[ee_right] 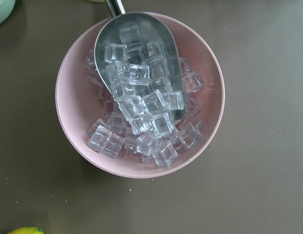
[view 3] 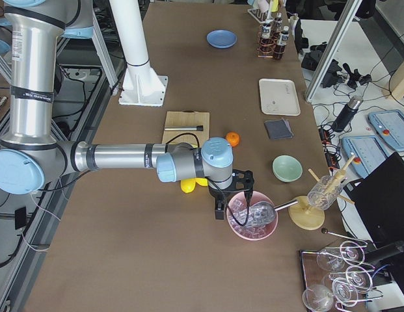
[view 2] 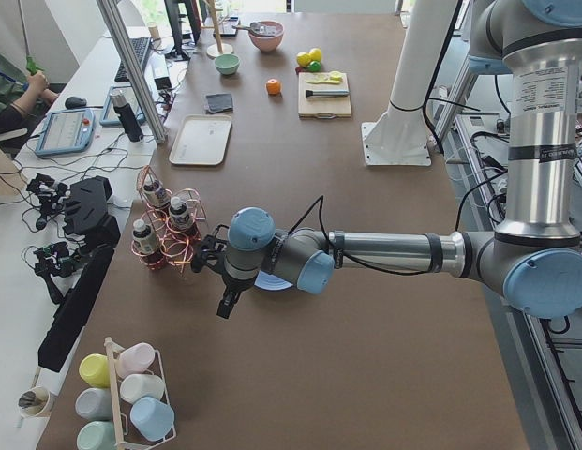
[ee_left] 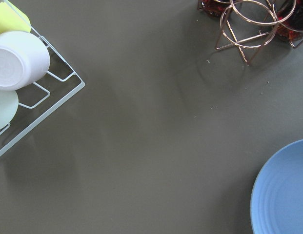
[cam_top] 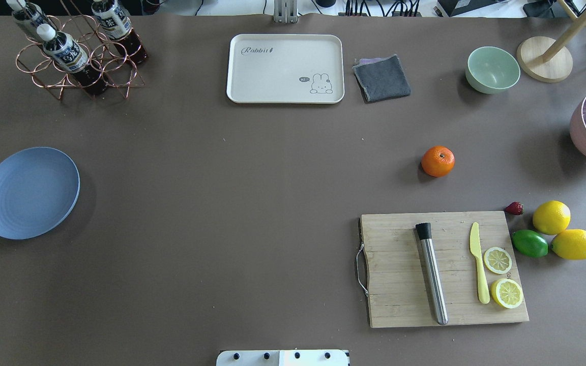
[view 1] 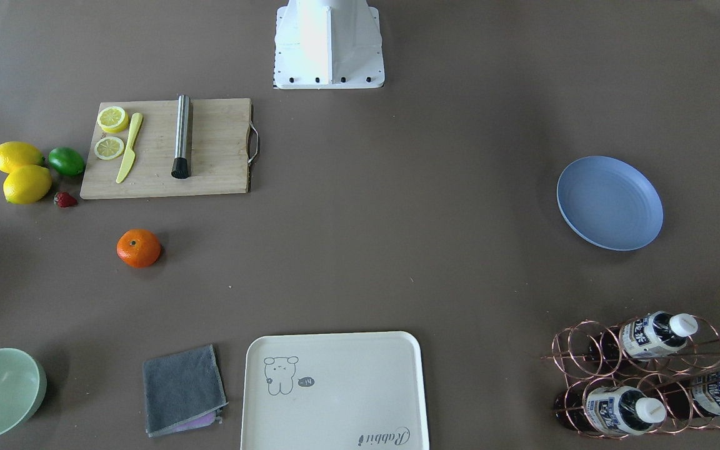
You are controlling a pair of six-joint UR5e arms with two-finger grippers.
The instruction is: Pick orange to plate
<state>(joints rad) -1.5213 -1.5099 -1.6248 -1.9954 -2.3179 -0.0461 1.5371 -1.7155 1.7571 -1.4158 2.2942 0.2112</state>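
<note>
The orange (view 1: 139,248) (cam_top: 437,161) rests alone on the brown table, between the cutting board and the green bowl. At the far opposite side lies the light blue plate (view 1: 609,203) (cam_top: 29,192), with nothing on it. My left gripper (view 2: 225,305) hangs beside the plate (view 2: 272,281), and the left wrist view catches the plate's rim (ee_left: 283,195). My right gripper (view 3: 218,209) hovers over a pink bowl of ice, well away from the orange (view 3: 233,138). Both grippers show only in the side views, and both are open.
A wooden cutting board (cam_top: 443,268) carries a steel muddler, a yellow knife and lemon slices. Two lemons (cam_top: 551,217), a lime (cam_top: 529,243) and a strawberry sit beside it. Also on the table are a cream tray (cam_top: 285,68), grey cloth (cam_top: 381,77), green bowl (cam_top: 492,69), bottle rack (cam_top: 77,51) and pink ice bowl (ee_right: 139,95).
</note>
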